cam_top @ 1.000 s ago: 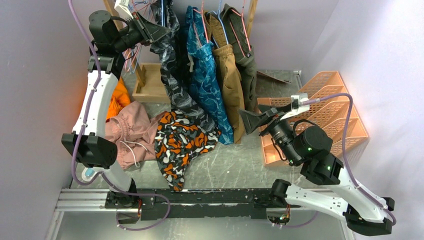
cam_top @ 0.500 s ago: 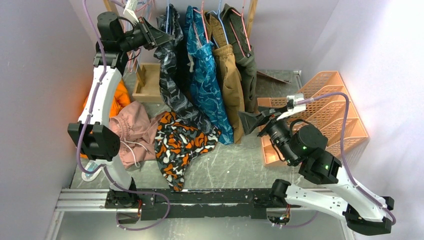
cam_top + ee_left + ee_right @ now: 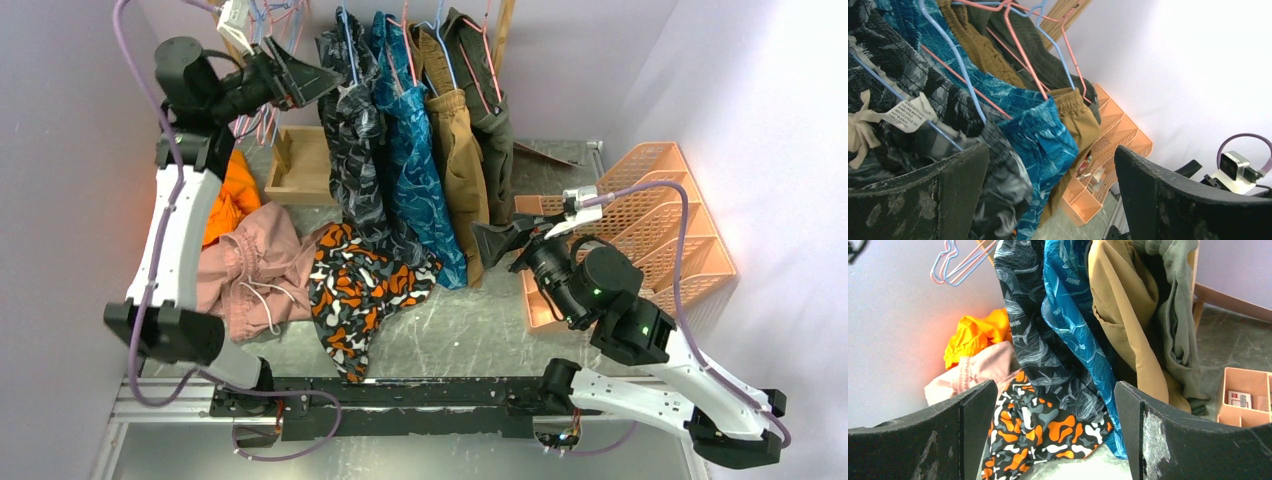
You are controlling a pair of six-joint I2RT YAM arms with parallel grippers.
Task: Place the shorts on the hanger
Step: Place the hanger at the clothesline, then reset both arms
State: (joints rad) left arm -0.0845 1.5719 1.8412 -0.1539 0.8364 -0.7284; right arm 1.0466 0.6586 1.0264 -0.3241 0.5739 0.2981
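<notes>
The shorts [image 3: 358,130], dark with a grey leaf print, hang from the rail at the back on the light-blue hanger [image 3: 347,45]. My left gripper [image 3: 335,75] stands open just left of their waist, holding nothing. In the left wrist view the shorts [image 3: 903,95] fill the left side with their cream drawstring [image 3: 858,132], and the hanger [image 3: 955,55] wire runs through the waist; the gripper [image 3: 1050,200] gapes wide beside them. My right gripper [image 3: 487,238] is open, low and to the right of the hanging clothes. In its wrist view the shorts [image 3: 1033,335] hang above the open gripper [image 3: 1055,432].
Teal shorts [image 3: 415,150], tan shorts [image 3: 460,160] and an olive garment [image 3: 490,110] hang right of the dark pair. Black-orange-white shorts [image 3: 360,295], a pink garment [image 3: 250,265] and an orange one [image 3: 230,195] lie below. Orange baskets [image 3: 660,220] stand right, a wooden tray [image 3: 300,170] behind.
My left gripper carried the hanger's top rightward along the rail, then opened and let go. The shorts now hang by themselves. The right arm shifted slightly left.
</notes>
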